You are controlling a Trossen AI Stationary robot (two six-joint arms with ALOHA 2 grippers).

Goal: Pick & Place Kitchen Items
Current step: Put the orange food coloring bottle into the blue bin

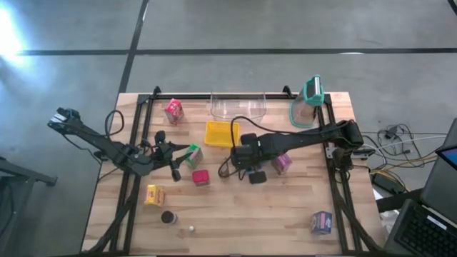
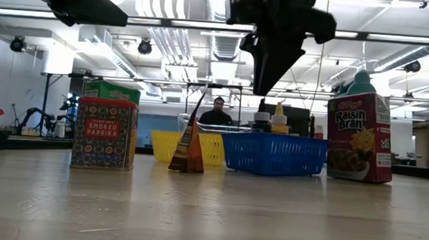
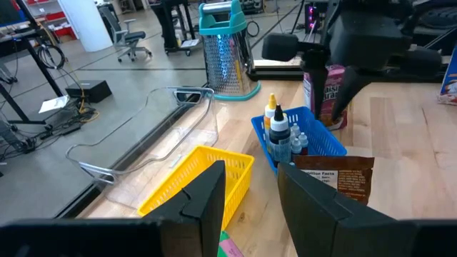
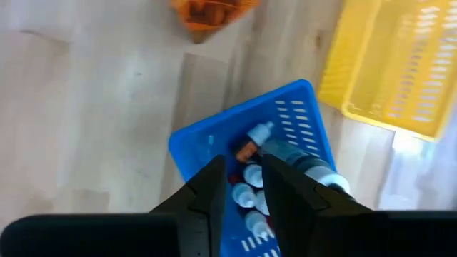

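- Several small bottles (image 3: 280, 132) are seen already standing in the blue basket (image 3: 325, 141), so part of the sorting is judged done; the yellow basket (image 3: 203, 171) beside it looks unfilled
- Much is judged left: a pink carton (image 1: 173, 110) near the far edge, a green carton (image 1: 194, 154), a red carton (image 1: 201, 178), a yellow carton (image 1: 154, 194), a purple carton (image 1: 283, 163), a dark disc (image 1: 168, 218), a tiny white ball (image 1: 191, 229) and a box near the right front corner (image 1: 321, 222) lie loose on the table (image 1: 271, 214)
- The right gripper (image 4: 238, 187) is held above the blue basket, its fingers close together with only a narrow gap; nothing is seen between them, and the bottles lie directly beneath the tips
- The left gripper (image 3: 250, 187) is held over the table left of centre, fingers partly open and holding nothing; the green carton lies just beside and below its tips, a pink-and-green corner showing at the gap
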